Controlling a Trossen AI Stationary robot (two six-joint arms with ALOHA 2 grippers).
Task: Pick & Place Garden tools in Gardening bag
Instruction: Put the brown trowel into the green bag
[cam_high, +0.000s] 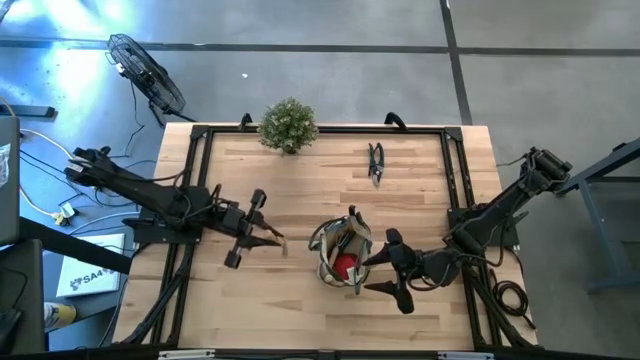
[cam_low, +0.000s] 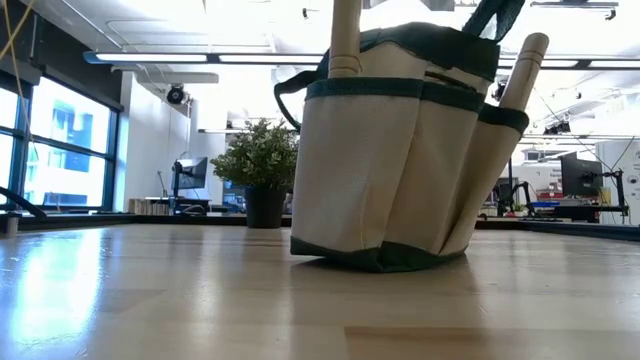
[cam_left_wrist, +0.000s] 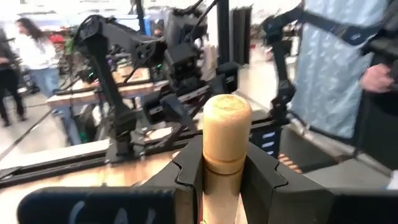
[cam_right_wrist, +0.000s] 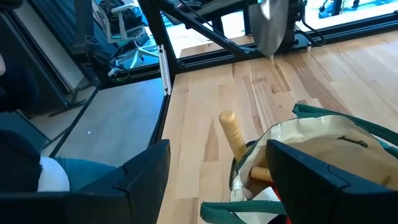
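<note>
The gardening bag (cam_high: 340, 255) stands on its base near the table's middle front. It shows close up in the low view (cam_low: 400, 150). Wooden handles (cam_low: 345, 40) stick out of it and a red piece (cam_high: 344, 266) lies inside it. My left gripper (cam_high: 268, 237) is left of the bag, shut on a wooden-handled trowel (cam_left_wrist: 227, 124). The trowel's grey blade (cam_right_wrist: 270, 28) shows in the right wrist view. My right gripper (cam_high: 385, 270) is open and empty, just right of the bag (cam_right_wrist: 323, 134). Dark snips (cam_high: 376, 163) lie flat on the far part of the table. My left gripper pinches the trowel's wooden handle (cam_left_wrist: 225, 155) between its two fingers, just below its rounded free end. The fingers come level from the table's left and lie across the handle. The trowel is upright, handle end up. Its blade tip (cam_right_wrist: 272, 55) is well above the table.
A bushy potted plant (cam_high: 288, 125) stands at the far edge, left of the snips. A black frame rail (cam_high: 320, 130) borders the table's far and side edges. People and other robot arms (cam_left_wrist: 118, 74) show beyond the table. Bare wood (cam_high: 250, 310) lies at the near left.
</note>
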